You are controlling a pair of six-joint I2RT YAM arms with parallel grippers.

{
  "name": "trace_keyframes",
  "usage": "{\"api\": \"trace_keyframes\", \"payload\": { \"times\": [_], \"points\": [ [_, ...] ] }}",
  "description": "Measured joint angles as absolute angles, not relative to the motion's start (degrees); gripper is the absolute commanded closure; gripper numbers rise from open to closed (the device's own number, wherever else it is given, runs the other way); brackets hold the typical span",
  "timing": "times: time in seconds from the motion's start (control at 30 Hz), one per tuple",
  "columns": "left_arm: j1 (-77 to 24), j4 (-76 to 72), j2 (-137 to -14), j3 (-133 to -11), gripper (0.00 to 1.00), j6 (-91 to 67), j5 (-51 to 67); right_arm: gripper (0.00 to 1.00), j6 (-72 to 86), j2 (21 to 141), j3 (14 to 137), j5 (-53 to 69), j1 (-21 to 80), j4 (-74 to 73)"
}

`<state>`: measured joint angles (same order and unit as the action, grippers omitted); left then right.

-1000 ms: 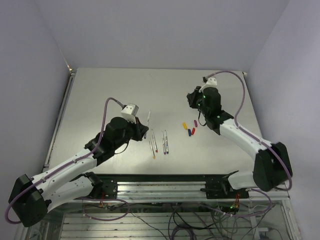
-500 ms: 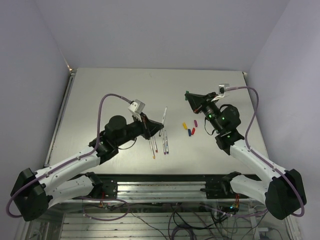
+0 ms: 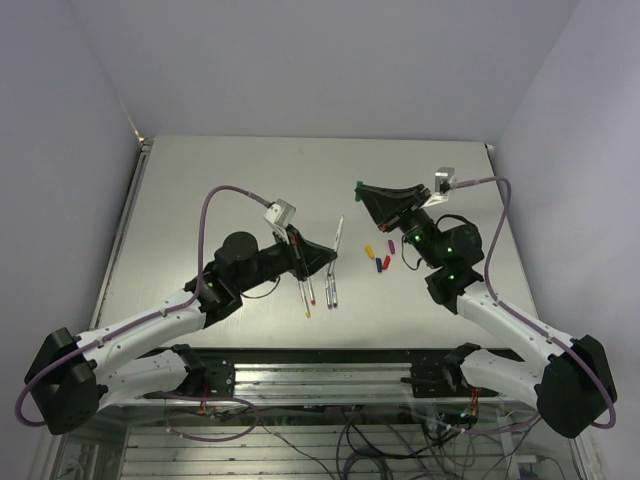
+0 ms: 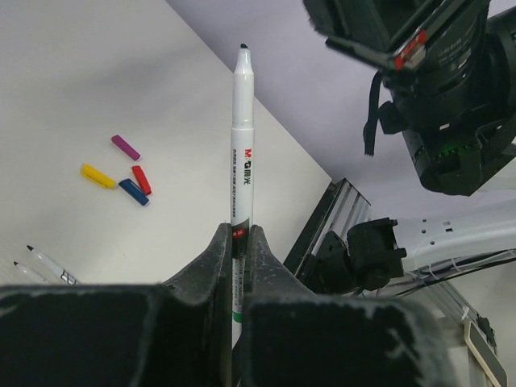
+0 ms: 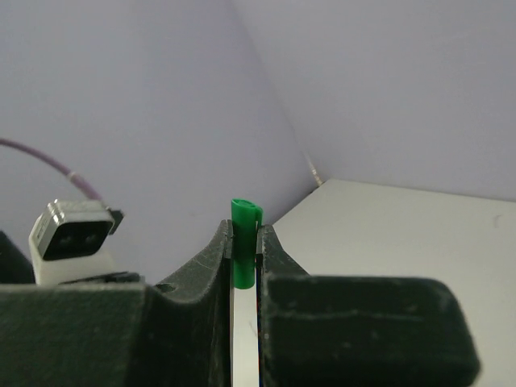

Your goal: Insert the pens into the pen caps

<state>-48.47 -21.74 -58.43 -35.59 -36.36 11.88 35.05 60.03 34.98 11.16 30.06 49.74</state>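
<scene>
We see the left gripper (image 4: 239,242) pinching a pen (image 4: 241,137), tip up, lifted just left of the loose caps (image 3: 378,256) on the table (image 3: 200,190). The right gripper (image 5: 244,251) is squeezed on the green cap (image 5: 245,218), up in the air behind those caps. The other pens (image 3: 318,285) lie flat to their left.

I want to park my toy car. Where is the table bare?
Bare: the far strip of the table and its left side beyond the left arm. Crowded: the middle, where loose pens and caps lie near the left gripper and right gripper.
</scene>
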Motion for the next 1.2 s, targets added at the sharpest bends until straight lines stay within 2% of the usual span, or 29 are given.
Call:
{"api": "trace_keyframes", "payload": {
  "times": [0.27, 1.2],
  "points": [
    [-49.5, -21.1, -58.5, -36.6, 0.93, -35.7, 10.2, 1.00, 33.6, 61.6, 35.0, 11.0, 35.6, 49.9],
    [-49.7, -23.8, -58.3, -35.6, 0.93, -34.9, 7.9, 1.00, 35.3, 63.0, 32.7, 8.1, 37.7, 53.7]
  ]
}}
